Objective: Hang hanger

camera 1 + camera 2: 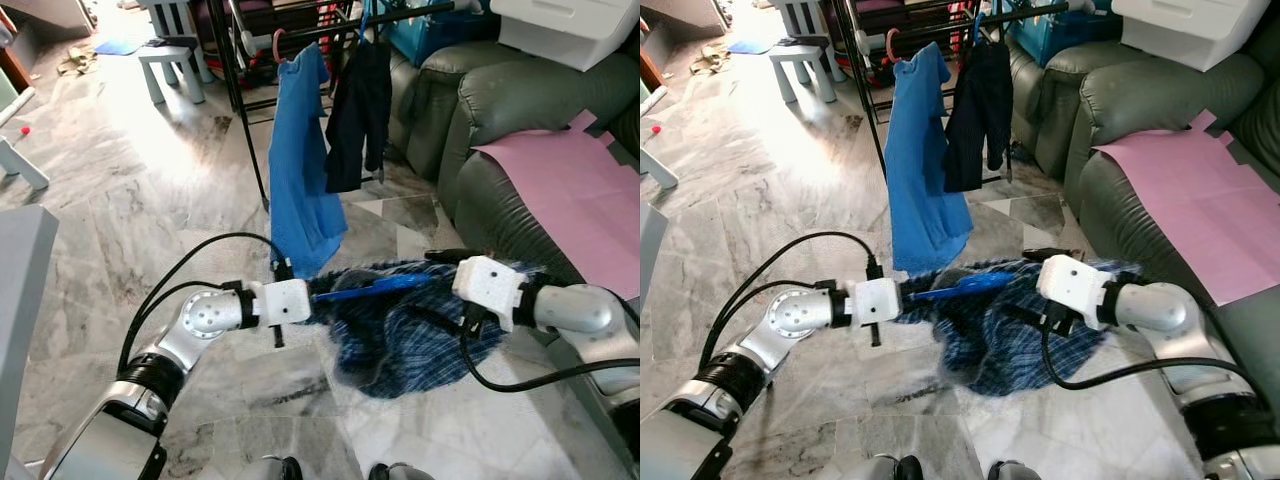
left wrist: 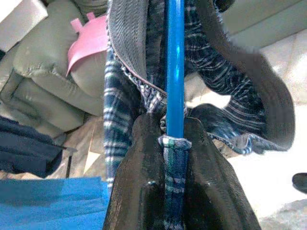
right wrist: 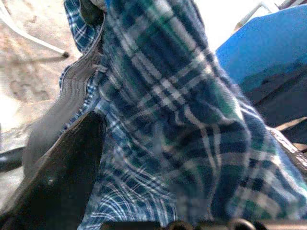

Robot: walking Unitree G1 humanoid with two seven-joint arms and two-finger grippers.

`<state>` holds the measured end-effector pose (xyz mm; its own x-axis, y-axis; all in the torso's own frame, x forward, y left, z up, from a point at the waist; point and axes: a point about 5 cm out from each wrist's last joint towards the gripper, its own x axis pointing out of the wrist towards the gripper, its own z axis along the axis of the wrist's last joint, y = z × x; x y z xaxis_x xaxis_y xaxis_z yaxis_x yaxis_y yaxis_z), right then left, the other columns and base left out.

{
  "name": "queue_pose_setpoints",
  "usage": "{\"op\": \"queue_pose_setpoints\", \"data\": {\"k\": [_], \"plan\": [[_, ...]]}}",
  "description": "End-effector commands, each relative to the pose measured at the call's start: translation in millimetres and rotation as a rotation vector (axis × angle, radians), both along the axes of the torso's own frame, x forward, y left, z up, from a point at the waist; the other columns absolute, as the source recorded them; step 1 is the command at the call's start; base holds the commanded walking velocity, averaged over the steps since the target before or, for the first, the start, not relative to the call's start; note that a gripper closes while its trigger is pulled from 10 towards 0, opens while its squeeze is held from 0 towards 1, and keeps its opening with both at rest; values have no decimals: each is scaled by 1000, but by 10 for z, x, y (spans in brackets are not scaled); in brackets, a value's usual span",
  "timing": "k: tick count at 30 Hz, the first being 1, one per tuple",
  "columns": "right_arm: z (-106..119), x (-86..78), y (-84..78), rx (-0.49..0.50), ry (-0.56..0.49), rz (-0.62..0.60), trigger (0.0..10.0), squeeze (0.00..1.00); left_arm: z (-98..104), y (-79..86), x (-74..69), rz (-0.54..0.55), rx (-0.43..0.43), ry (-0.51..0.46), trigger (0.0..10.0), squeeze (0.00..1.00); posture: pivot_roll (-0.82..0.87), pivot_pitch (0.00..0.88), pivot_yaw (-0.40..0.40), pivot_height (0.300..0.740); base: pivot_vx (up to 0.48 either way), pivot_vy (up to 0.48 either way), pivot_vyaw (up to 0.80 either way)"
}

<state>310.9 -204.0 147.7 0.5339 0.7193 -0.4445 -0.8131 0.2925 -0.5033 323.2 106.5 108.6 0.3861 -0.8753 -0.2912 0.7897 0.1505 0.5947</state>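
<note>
My left gripper [image 1: 318, 296] is shut on one end of a blue hanger [image 1: 370, 288], pinching the rod and a strip of plaid cloth between its fingers [image 2: 144, 158]. A blue plaid garment [image 1: 410, 340] hangs between my grippers and sags toward the floor. Across from it, my right gripper [image 1: 432, 287] is pushed into the other side of the garment with its fingers spread apart. One finger [image 3: 62, 167] shows bare; cloth hides the other. Ahead stands the black drying rack [image 1: 240, 100].
A blue shirt [image 1: 300, 170] and a dark garment [image 1: 360, 110] hang on the rack. A green sofa [image 1: 500, 110] with a pink sheet [image 1: 570, 190] is on the right, with a white box [image 1: 570, 30] on it. White stools [image 1: 170, 65] stand far left on the marble floor.
</note>
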Motion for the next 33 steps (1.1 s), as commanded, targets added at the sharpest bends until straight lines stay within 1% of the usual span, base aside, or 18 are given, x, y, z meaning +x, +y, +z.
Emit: {"op": "queue_pose_setpoints", "data": {"k": [1, 2, 3, 4, 6, 9, 12, 13, 16, 33], "plan": [[-17, 56, 37, -31, 29, 53, 10000, 0, 102, -36, 0, -37, -35, -30, 0, 0, -107, 102, 35, 740, 0, 0, 0], [-6, 87, 37, -40, 32, 60, 7843, 0, 114, -43, -3, -46, -37, -28, 0, 0, -107, 102, 35, 740, 0, 0, 0], [13, 112, 42, -47, 30, 70, 1373, 0, 119, -46, -4, -51, -37, -27, 0, 0, -103, 102, 33, 740, 0, 0, 0], [46, 145, 52, -54, 35, 89, 0, 0, 118, -46, -10, -58, -27, -29, 0, 0, -103, 102, 33, 740, 0, 0, 0], [113, 175, 81, -70, 30, 126, 0, 0, 74, -34, -27, -68, 0, -19, 0, 0, -104, 105, 34, 740, 0, 0, 0], [163, 195, 97, -80, 30, 148, 0, 0, 38, -18, -36, -69, 20, -14, 0, 0, -106, 105, 34, 740, 0, 0, 0], [205, 217, 89, -97, 46, 175, 0, 0, -1, -2, -43, -65, 32, 0, 0, 0, -106, 106, 35, 740, 0, 0, 0], [196, 220, 74, -106, 59, 185, 0, 0, -17, 8, -49, -73, 57, 0, 0, 0, -106, 105, 35, 740, 0, 0, 0], [189, 229, 75, -115, 37, 183, 0, 0, -33, 17, -45, -65, 65, 8, 0, 0, -105, 107, 36, 740, 0, 0, 0], [189, 229, 75, -115, 37, 183, 0, 0, -33, 17, -45, -65, 65, 8, 0, 0, -105, 107, 36, 740, 0, 0, 0]]}}
